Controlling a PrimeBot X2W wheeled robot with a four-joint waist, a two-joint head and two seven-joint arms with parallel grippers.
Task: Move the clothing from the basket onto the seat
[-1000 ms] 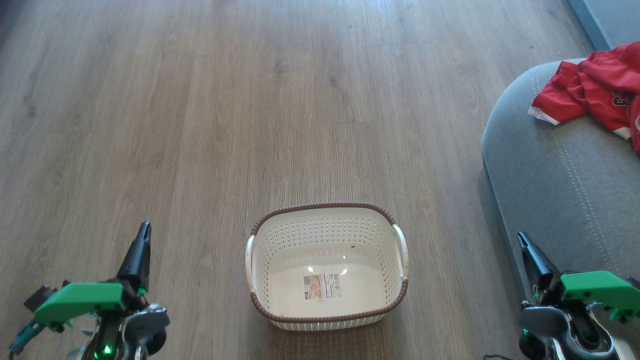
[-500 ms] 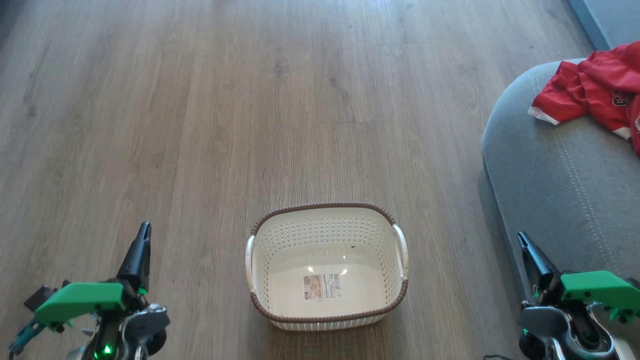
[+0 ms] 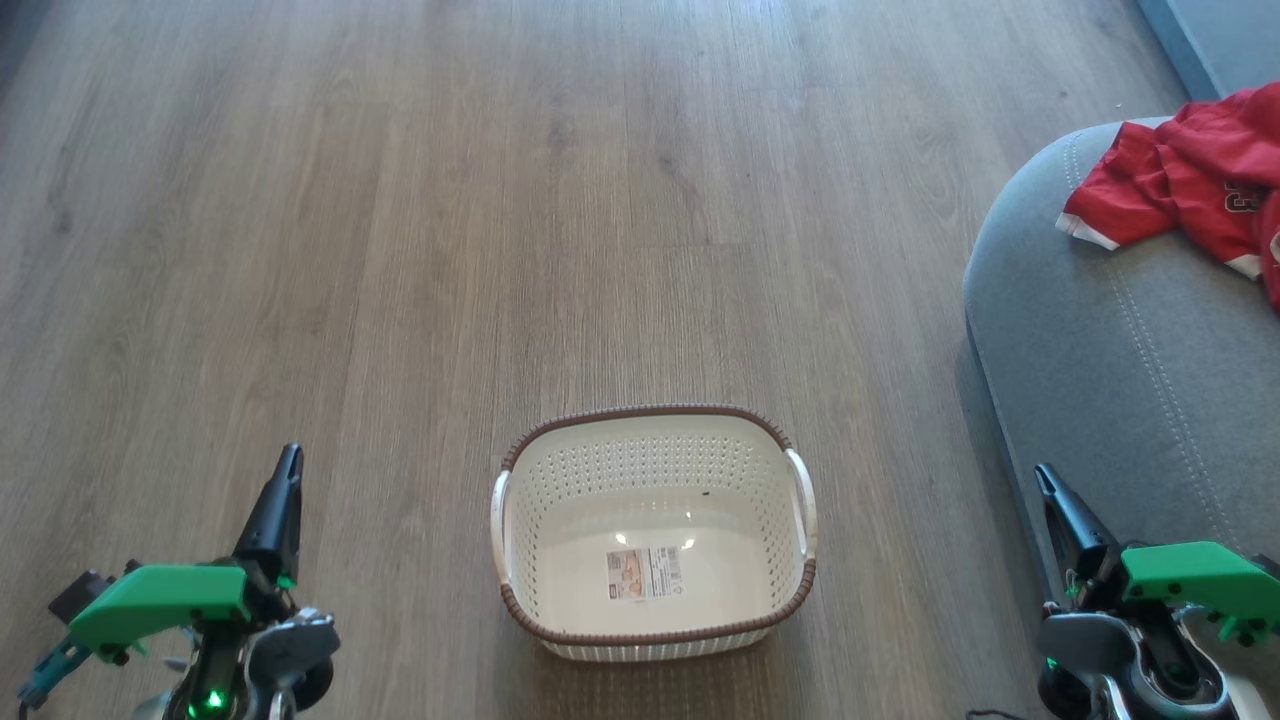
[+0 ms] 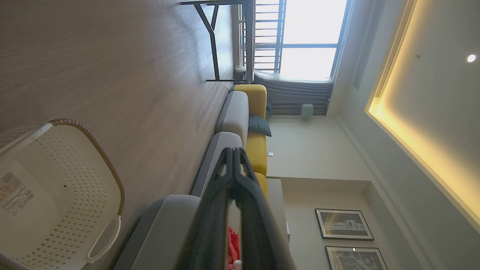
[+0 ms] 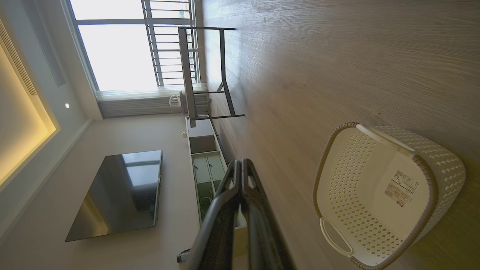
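The cream basket (image 3: 652, 450) with a brown rim stands on the wooden floor at the bottom centre of the head view, holding nothing but the label on its floor. It also appears as the basket (image 4: 75, 180) in the left wrist view and the basket (image 5: 360, 176) in the right wrist view. The red clothing (image 3: 1190, 180) lies bunched on the grey seat (image 3: 1100, 370) at the right. A strip of red clothing (image 4: 233, 245) peeks between the left fingers. My left gripper (image 3: 288, 458) is shut and empty, left of the basket. My right gripper (image 3: 1045, 478) is shut and empty, beside the seat's edge.
Wooden floor (image 3: 450, 220) spreads wide ahead and to the left. The left wrist view shows a grey and yellow sofa (image 4: 243, 112) and a dark table frame (image 4: 225, 37). A television (image 5: 116, 195) and a low cabinet (image 5: 206, 165) stand in the right wrist view.
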